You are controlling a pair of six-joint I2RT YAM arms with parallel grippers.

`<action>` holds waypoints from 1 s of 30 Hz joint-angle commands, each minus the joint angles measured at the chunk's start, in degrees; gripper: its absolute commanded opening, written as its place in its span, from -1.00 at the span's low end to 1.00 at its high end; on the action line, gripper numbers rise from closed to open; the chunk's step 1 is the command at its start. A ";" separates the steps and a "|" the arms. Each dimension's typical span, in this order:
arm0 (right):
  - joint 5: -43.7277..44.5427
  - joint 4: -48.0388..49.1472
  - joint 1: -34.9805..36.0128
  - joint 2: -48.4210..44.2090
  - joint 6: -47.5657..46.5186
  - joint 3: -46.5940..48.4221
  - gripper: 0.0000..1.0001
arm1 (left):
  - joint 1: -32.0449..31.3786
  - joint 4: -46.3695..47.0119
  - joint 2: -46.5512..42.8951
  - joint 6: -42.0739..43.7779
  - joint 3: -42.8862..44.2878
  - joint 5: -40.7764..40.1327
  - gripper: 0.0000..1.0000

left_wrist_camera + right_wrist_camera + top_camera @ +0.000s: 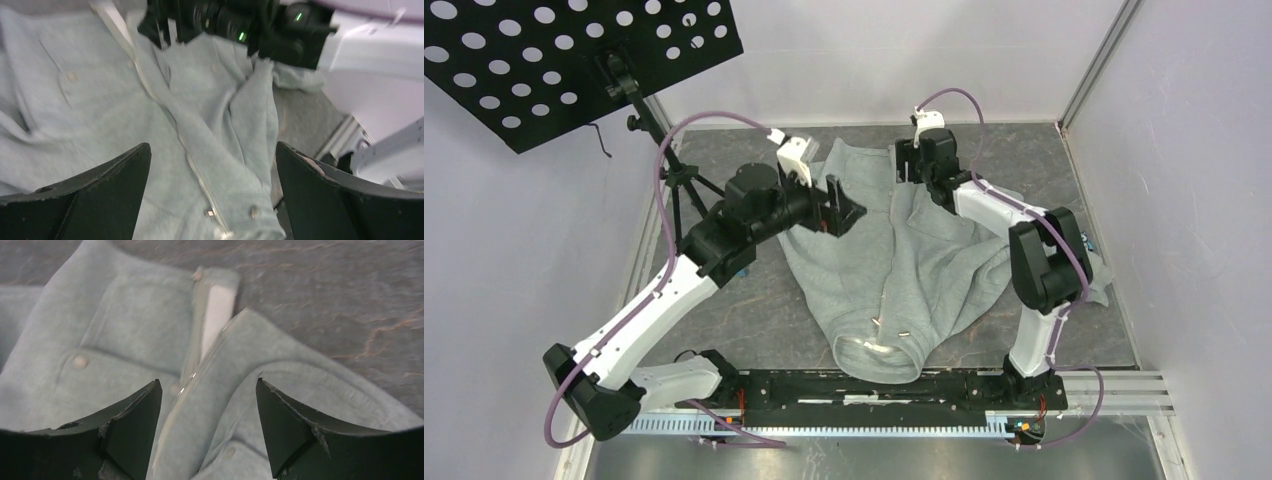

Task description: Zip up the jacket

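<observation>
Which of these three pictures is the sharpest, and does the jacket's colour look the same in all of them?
Top external: sharpest, evenly lit, jacket plain grey. Left wrist: blurred most, jacket tinted pale blue. Right wrist: slightly soft, similar bluish tint, its dark fingers framing the bottom.

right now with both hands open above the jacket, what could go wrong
1. Neither the left hand nor the right hand holds the jacket. Pulling along the zipper strip unanchored may drag the whole garment across the table.
2. One front panel is folded over beside the zipper, so fleece could snag in it.
3. A sleeve lies by the right arm and might catch.
</observation>
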 commanded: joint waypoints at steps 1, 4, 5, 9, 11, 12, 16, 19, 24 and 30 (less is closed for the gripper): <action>15.63 2.60 1.71 6.30 -1.71 9.05 0.52 | -0.15 3.04 3.53 7.95 9.70 -8.69 0.99; 22.69 2.42 3.78 11.99 -4.70 15.33 0.52 | 0.06 6.21 2.97 9.21 6.55 -11.51 0.99; 24.27 1.77 4.17 13.88 -5.39 18.17 0.53 | 0.34 7.41 2.32 9.58 4.65 -11.38 0.99; 28.09 -1.83 5.51 21.74 -6.56 28.13 0.52 | 0.93 9.29 -0.03 8.23 -1.34 -12.34 0.99; 28.78 -2.03 5.90 24.70 -7.75 31.54 0.52 | 0.90 9.79 -0.66 8.11 -2.75 -10.81 0.99; 29.20 -2.12 6.08 25.94 -8.01 33.03 0.52 | 0.91 9.85 -0.81 8.28 -3.03 -10.63 0.99; 29.60 -2.21 6.36 31.06 -9.37 38.12 0.54 | 0.91 9.93 -0.11 7.70 -3.43 -10.21 0.99; 32.07 -2.20 6.84 34.76 -11.93 42.02 0.56 | 0.90 10.24 0.71 6.74 -3.46 -7.64 0.99; 36.52 -2.03 7.67 38.70 -14.03 44.86 0.50 | 0.95 10.15 1.26 6.15 -3.49 -7.06 0.99; 40.26 -1.65 8.18 40.75 -15.65 45.38 0.32 | 0.91 9.80 1.01 6.56 -3.50 -8.05 0.99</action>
